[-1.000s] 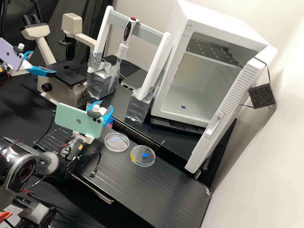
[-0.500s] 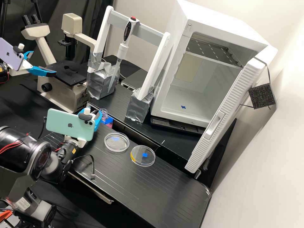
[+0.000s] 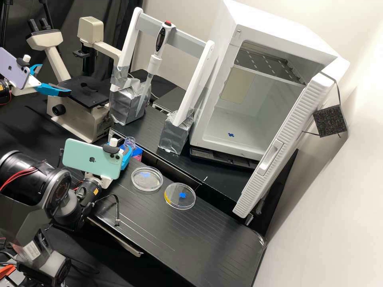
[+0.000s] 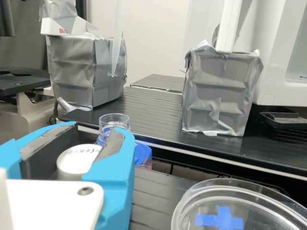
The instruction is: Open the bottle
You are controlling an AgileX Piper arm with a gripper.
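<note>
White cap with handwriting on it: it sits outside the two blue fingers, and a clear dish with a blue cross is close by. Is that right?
One thing is wrong: the white cap is between the two blue fingers, not outside them, as the wrist view shows. The clear dish with a blue cross is indeed close by.

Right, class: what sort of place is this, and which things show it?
Most likely a biology laboratory: there is a microscope, a hanging pipette, and a pair of clear petri dishes on the black bench.
</note>
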